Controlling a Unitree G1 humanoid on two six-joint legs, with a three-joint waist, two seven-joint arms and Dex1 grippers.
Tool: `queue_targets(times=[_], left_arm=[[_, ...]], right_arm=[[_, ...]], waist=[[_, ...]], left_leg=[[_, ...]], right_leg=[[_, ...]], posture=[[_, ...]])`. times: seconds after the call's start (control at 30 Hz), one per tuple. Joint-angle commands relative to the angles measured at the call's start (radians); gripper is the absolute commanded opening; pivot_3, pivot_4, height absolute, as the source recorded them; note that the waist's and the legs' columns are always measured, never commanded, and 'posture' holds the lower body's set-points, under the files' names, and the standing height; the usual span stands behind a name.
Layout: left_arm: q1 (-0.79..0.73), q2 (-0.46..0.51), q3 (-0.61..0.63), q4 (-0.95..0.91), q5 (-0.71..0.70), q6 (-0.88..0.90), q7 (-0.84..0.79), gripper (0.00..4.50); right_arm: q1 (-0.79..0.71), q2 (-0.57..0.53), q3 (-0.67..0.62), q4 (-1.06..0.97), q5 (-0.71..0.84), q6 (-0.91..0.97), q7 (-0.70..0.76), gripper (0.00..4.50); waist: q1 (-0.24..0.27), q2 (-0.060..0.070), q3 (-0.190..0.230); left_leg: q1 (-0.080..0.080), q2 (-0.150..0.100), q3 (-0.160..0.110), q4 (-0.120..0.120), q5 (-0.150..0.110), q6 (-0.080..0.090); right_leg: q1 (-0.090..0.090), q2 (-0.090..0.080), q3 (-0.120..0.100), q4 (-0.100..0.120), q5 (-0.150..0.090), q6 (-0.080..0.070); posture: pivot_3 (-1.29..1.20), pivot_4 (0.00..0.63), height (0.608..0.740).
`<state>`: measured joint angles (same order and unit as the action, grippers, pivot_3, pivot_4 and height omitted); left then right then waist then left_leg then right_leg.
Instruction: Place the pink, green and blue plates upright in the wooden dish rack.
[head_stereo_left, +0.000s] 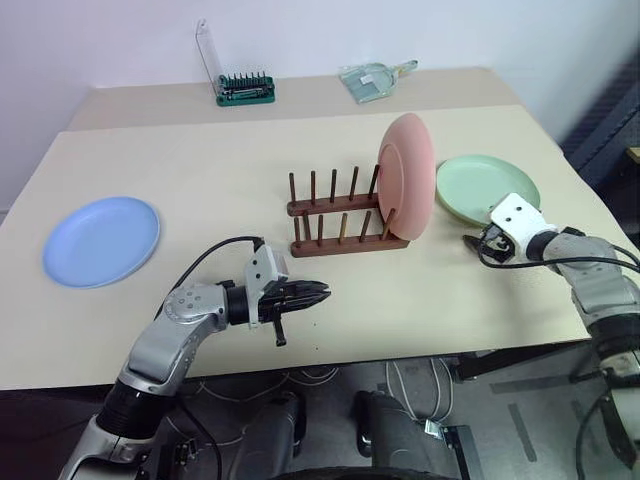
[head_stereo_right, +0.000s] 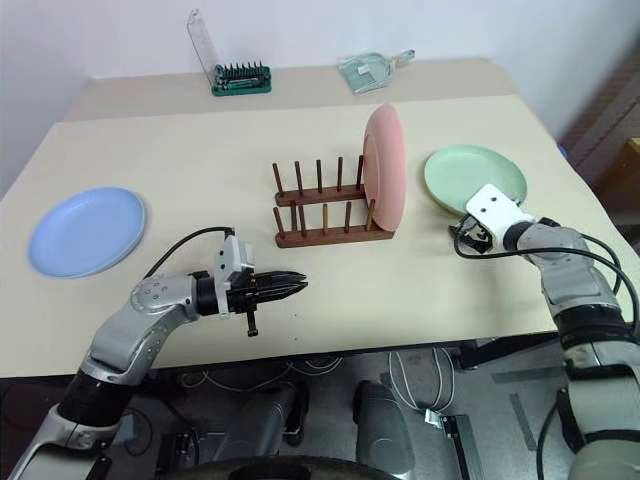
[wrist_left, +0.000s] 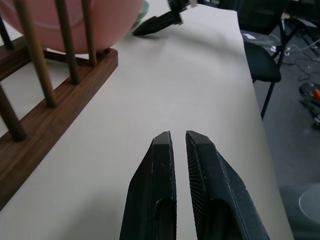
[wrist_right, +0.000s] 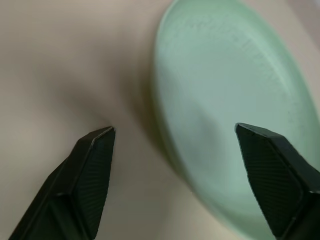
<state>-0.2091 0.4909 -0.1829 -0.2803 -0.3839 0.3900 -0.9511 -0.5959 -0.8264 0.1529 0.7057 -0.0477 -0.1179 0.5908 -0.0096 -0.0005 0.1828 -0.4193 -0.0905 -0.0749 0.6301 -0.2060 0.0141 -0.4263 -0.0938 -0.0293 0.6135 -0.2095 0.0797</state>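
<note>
Left eye view gives me the whole table, so I work from its near edge outward. Nearest me, my left gripper hangs just above the tabletop, pointing to the right, its two black fingers pressed almost together with nothing between them. Over on the right, my right gripper sits low at the near rim of the green plate; its jaws stand wide apart, one finger over the bare table and the other over the plate, and I see nothing gripped. That plate lies flat near the table's right edge. At the middle, just beyond my left gripper, is the wooden dish rack, a dark brown piece with two rails of upright pegs. The pink plate stands upright on edge at the rack's right end, leaning a little, between the pegs there. Far off to the left, the blue plate lies flat, well apart from the rack. Along the far edge I see a green screwdriver-bit holder with its clear lid raised, and to its right a small translucent green dustpan.
</note>
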Motion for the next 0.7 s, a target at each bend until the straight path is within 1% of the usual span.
queue_targets(times=[0.03,0.1,0.13,0.17,0.2,0.37,0.47,0.6,0.7], left_arm=[[0.003,0.004,0.008,-0.042,-0.013,0.005,0.011,0.45],[0.004,0.005,0.009,-0.046,-0.014,0.007,0.014,0.45],[0.005,0.005,0.01,-0.047,-0.014,0.009,0.016,0.45],[0.006,0.005,0.01,-0.047,-0.015,0.01,0.016,0.45],[0.007,0.004,0.009,-0.045,-0.015,0.011,0.016,0.45],[0.005,0.001,0.004,-0.038,-0.014,0.008,0.013,0.45],[0.006,0.0,0.002,-0.033,-0.013,0.005,0.009,0.45],[0.006,-0.001,-0.002,-0.024,-0.012,0.001,0.001,0.45],[0.0,-0.007,-0.007,-0.019,-0.013,0.003,-0.003,0.45]], right_arm=[[-0.031,0.006,0.003,0.103,-0.063,-0.075,-0.016,2.09],[-0.043,0.009,-0.003,0.132,-0.074,-0.1,-0.015,1.16],[-0.046,0.008,-0.009,0.138,-0.077,-0.108,-0.014,0.52],[-0.045,0.007,-0.016,0.14,-0.078,-0.114,-0.014,0.14],[-0.039,0.002,-0.023,0.135,-0.081,-0.122,-0.018,0.06],[0.0,-0.039,-0.092,0.023,-0.082,-0.129,-0.087,0.06],[0.034,-0.074,-0.2,-0.159,-0.032,-0.08,-0.121,0.06],[0.011,-0.079,-0.379,-0.471,0.132,0.08,-0.108,0.06],[-0.051,-0.051,-0.442,-0.649,0.281,0.223,-0.078,0.06]], waist=[[-0.001,0.0,0.0],[0.001,0.0,0.0],[0.002,0.0,0.0],[0.002,0.0,0.0],[0.002,0.0,0.0],[0.003,0.0,0.0],[0.003,0.003,0.001],[-0.002,0.004,0.002],[-0.002,0.004,0.002]], left_leg=[[0.001,0.0,0.0,0.0,0.0,0.0],[0.002,0.0,0.0,0.0,0.0,0.0],[0.002,0.0,0.0,0.0,0.0,0.0],[0.002,0.0,0.0,0.0,0.0,0.0],[0.002,0.0,0.0,0.0,0.0,0.0],[0.002,0.0,-0.001,-0.001,0.0,0.0],[0.001,-0.001,0.0,-0.001,0.0,0.0],[0.001,0.0,0.0,-0.001,0.0,0.0],[0.001,0.001,-0.001,-0.002,0.0,0.0]], right_leg=[[0.001,0.0,0.0,0.0,0.0,0.0],[0.002,0.0,0.0,0.0,0.0,0.0],[0.002,0.0,0.0,0.0,0.0,0.0],[0.002,0.0,0.0,0.0,0.0,0.0],[0.001,0.0,0.0,0.0,0.0,0.0],[0.001,0.0,0.0,0.0,0.0,0.0],[0.0,0.0,0.001,0.0,0.0,0.0],[-0.001,0.0,0.001,0.002,0.0,0.0],[-0.001,0.001,0.001,0.002,-0.002,0.003]], posture=[[0.0,0.15,0.74],[0.0,0.15,0.74],[0.0,0.15,0.74],[0.0,0.15,0.74],[0.0,0.15,0.74],[0.0,0.15,0.74],[0.0,0.15,0.74],[0.0,0.15,0.74],[0.0,0.15,0.74]])
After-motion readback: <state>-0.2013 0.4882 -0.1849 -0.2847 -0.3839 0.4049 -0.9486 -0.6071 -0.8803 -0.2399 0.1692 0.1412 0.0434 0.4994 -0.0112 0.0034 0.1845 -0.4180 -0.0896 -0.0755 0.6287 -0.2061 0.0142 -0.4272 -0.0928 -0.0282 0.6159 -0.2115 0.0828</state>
